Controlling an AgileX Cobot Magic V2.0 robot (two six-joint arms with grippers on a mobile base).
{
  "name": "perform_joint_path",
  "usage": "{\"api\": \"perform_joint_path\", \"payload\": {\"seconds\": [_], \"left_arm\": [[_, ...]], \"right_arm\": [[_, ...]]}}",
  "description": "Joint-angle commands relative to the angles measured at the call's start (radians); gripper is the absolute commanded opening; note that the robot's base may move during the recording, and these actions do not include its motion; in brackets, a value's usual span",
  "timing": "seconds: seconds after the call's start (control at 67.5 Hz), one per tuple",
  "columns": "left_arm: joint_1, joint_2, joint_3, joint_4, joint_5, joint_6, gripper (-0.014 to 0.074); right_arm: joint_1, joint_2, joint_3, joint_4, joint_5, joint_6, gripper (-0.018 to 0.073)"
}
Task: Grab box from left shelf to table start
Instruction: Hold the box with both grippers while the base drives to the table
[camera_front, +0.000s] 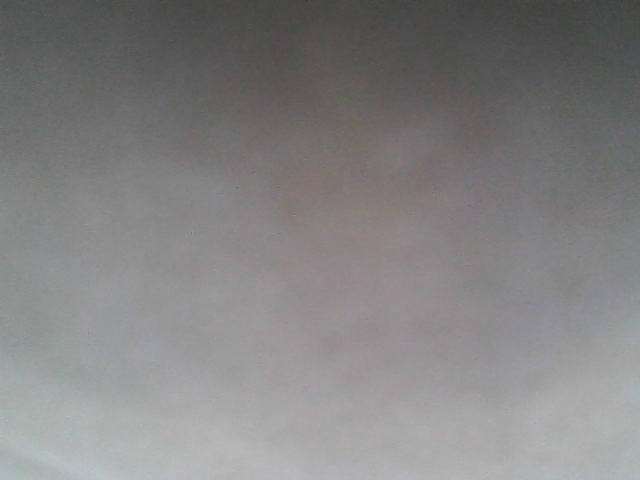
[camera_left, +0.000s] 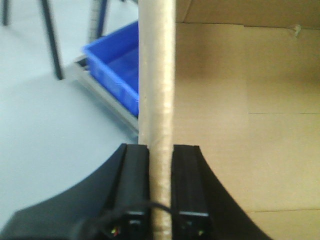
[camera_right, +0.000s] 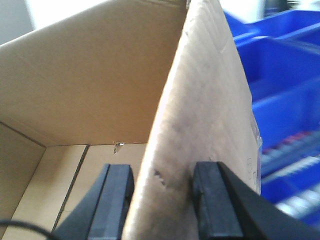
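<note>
The brown cardboard box fills the right of the left wrist view, open side toward the camera. My left gripper is shut on the box's upright wall edge, one black finger on each side. In the right wrist view the box shows its inside, and my right gripper is shut on the opposite wall, which stands slanted between the fingers. The shelf shows as blurred roller tracks at the far right. The table is out of view.
A blue bin sits on a metal rail left of the box, above a pale floor with dark legs. More blue bins stand right of the box. The front view is an even grey blur.
</note>
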Motion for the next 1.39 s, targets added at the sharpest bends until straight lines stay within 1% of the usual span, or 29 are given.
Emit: {"api": "perform_joint_path", "payload": {"seconds": [0.0, 1.379], "left_arm": [[-0.007, 0.016, -0.015, 0.016, 0.031, 0.002, -0.0092], [-0.007, 0.016, -0.015, 0.015, 0.031, 0.002, -0.0092]], "right_arm": [[0.003, 0.011, -0.029, 0.042, -0.058, 0.0, 0.0058], [0.003, 0.011, -0.029, 0.042, -0.058, 0.0, 0.0058]]}}
